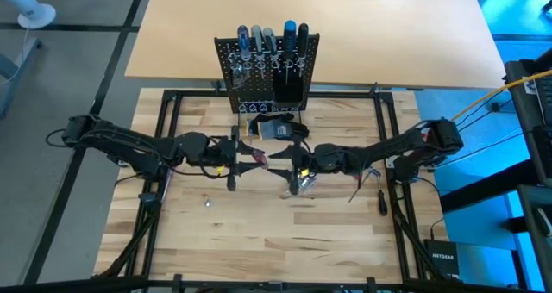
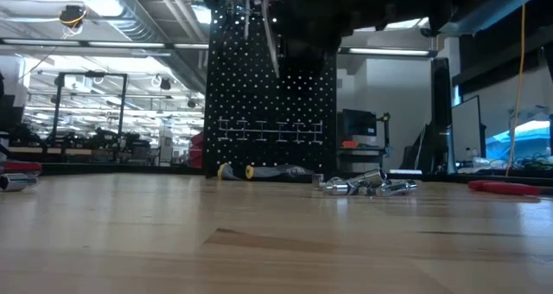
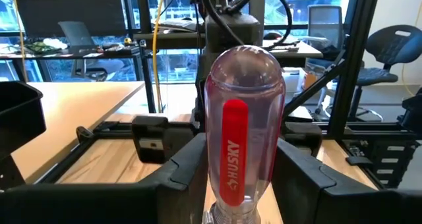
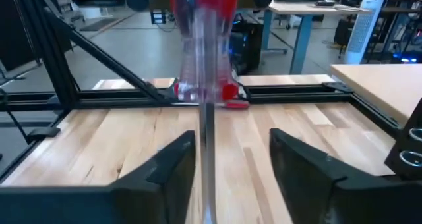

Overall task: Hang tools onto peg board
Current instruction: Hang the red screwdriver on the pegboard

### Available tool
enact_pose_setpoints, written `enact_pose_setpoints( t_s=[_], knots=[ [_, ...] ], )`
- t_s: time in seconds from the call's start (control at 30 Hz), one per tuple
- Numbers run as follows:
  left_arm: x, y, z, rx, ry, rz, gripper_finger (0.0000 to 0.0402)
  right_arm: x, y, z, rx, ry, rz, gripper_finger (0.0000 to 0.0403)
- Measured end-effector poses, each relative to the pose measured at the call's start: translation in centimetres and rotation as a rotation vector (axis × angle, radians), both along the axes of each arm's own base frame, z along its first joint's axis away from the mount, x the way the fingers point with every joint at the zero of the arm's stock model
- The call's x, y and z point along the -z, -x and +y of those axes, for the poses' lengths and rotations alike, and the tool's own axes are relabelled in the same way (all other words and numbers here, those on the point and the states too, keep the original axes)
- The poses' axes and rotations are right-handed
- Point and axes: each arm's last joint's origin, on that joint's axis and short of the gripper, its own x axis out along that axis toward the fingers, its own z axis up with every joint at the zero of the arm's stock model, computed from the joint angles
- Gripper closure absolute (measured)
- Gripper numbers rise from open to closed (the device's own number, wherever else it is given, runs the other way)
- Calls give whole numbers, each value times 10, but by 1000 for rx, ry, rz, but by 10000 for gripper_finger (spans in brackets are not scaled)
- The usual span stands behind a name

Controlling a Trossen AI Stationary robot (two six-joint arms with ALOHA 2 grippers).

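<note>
A clear-handled screwdriver (image 3: 242,138) with a red core is gripped at its handle by the left gripper (image 3: 241,178), above the middle of the table (image 1: 259,233). Its steel shaft passes between the spread fingers of the right gripper (image 4: 227,165), which are not seen touching it. Both grippers are held in front of the peg board (image 1: 267,73), which stands at the table's far edge with several screwdrivers already seated in it. A cluster of small silver pieces (image 2: 367,186) lies on the table near the board.
</note>
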Motion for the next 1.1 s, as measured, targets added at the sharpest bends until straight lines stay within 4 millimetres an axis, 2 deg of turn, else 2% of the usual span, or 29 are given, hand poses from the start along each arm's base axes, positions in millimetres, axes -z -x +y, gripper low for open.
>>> enact_pose_setpoints(
  t_s=[0.2, 0.4, 0.53, 0.8, 1.0, 1.1],
  knots=[
    [0, 0, 0, 0, 3, 2, 279, -5, 6, -1, 0, 11, 38, 162],
    [1, 0, 0, 0, 3, 6, 279, -23, 16, -3, 29, 27, 3, 158],
    [0, 0, 0, 0, 3, 3, 279, -28, 17, -2, -7, 19, -39, 164],
    [-1, 0, 0, 0, 2, -8, 279, -22, 9, 0, -25, 42, -85, 191],
    [-1, 0, 2, -9, -20, -3, 279, -18, 10, -1, -24, 125, -32, 198],
    [0, -1, 6, -49, -13, 1, 279, -34, 21, -3, 1, 151, -44, 203]
  ],
)
